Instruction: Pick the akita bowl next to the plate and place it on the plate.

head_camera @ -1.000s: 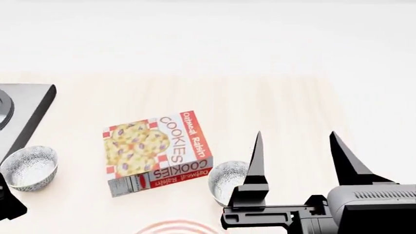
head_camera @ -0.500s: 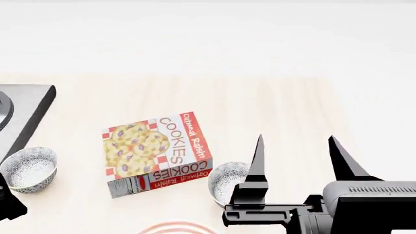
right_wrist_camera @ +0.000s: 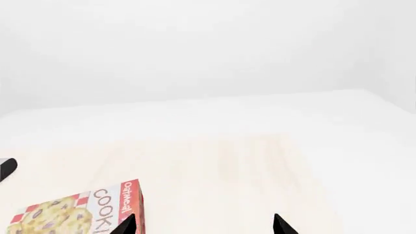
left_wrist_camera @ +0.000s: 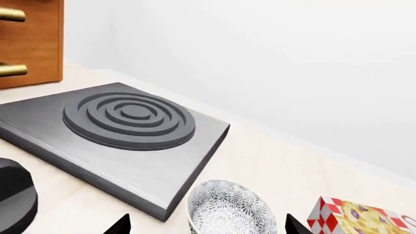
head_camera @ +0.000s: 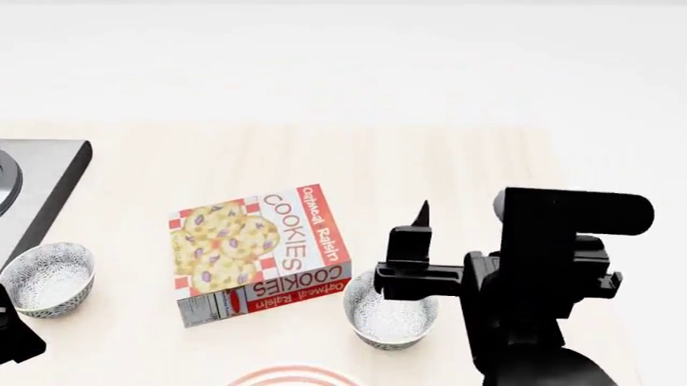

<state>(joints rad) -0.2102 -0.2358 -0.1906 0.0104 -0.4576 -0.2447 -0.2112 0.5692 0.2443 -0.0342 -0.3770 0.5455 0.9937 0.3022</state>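
The akita bowl (head_camera: 392,318), speckled grey and white, sits just beyond the red-ringed plate (head_camera: 290,375), whose rim shows at the head view's lower edge. My right gripper (right_wrist_camera: 202,225) is open and holds nothing. It hangs above the bowl's right side, with one finger (head_camera: 413,241) pointing away over the table. Its other finger is hidden behind the wrist. The right wrist view shows neither bowl nor plate. A look-alike bowl (head_camera: 45,279) stands far left. My left gripper (left_wrist_camera: 206,226) is open, a tip on either side of that bowl (left_wrist_camera: 227,209).
A cookie box (head_camera: 257,251) lies flat just left of the akita bowl. A grey hob slab (left_wrist_camera: 130,122) lies beyond the left bowl. Wooden drawers with brass handles (left_wrist_camera: 29,44) stand behind it. A black round object (left_wrist_camera: 13,195) sits near the slab.
My right arm has risen and turned its wrist, so the gripper sits higher and the akita bowl shows more fully. The left arm and both bowls have stayed put.
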